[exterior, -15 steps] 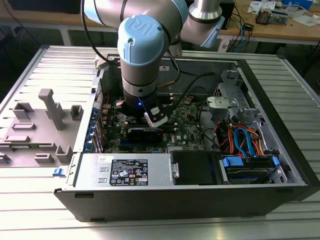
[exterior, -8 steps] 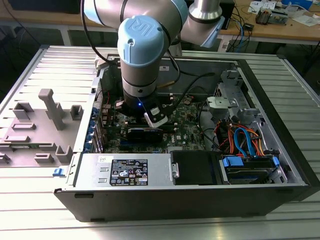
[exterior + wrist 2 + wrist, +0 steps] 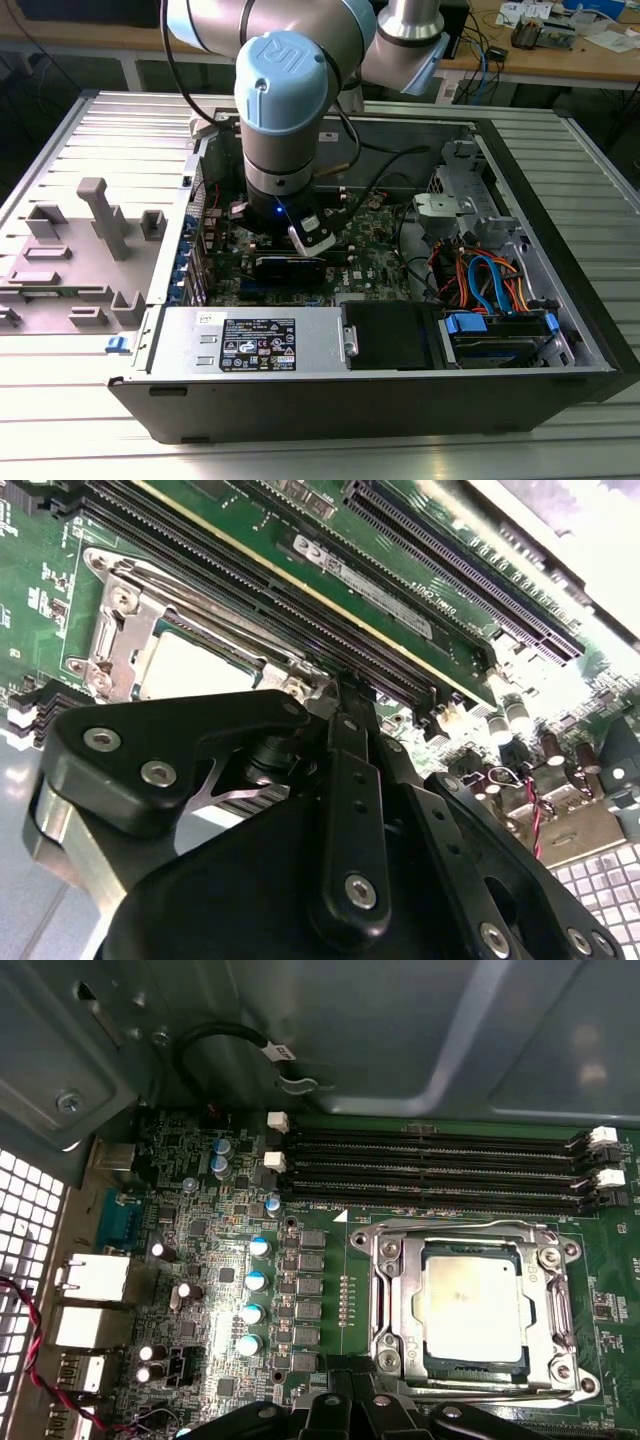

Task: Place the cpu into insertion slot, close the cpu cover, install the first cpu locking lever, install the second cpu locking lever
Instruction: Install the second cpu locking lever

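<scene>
One cpu (image 3: 472, 1305) is sitting in one insertion slot (image 3: 475, 1380), with one cpu cover (image 3: 392, 1305) framing it. Four long black memory slots (image 3: 430, 1165) are running beside the socket in the first wrist view. Four round silver-topped capacitors (image 3: 252, 1295) are standing in a row on the green motherboard (image 3: 220, 1270). In the exterior view, one robot arm (image 3: 285, 100) is reaching into one open computer case (image 3: 560, 260) resting on one bench (image 3: 70, 400).
</scene>
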### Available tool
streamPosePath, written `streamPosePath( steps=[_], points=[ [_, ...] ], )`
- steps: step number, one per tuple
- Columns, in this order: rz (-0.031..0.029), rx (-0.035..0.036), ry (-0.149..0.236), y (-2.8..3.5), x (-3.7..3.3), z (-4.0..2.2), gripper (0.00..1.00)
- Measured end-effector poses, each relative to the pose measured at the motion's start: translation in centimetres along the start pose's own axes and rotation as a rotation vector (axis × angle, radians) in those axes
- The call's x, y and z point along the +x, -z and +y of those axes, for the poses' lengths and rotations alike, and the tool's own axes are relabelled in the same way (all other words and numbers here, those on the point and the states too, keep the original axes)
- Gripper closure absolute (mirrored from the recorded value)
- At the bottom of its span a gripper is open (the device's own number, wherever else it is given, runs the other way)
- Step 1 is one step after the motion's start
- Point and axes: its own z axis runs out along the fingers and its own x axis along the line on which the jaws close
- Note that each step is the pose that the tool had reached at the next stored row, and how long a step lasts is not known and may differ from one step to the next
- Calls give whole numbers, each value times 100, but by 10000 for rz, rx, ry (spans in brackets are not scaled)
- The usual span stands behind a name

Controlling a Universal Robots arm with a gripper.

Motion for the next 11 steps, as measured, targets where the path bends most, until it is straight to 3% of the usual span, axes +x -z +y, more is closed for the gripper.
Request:
streamPosePath(
  steps=[7,11],
  points=[
    [2,1,0,104,1,29,89],
    [2,2,0,217,2,59,89]
  ],
)
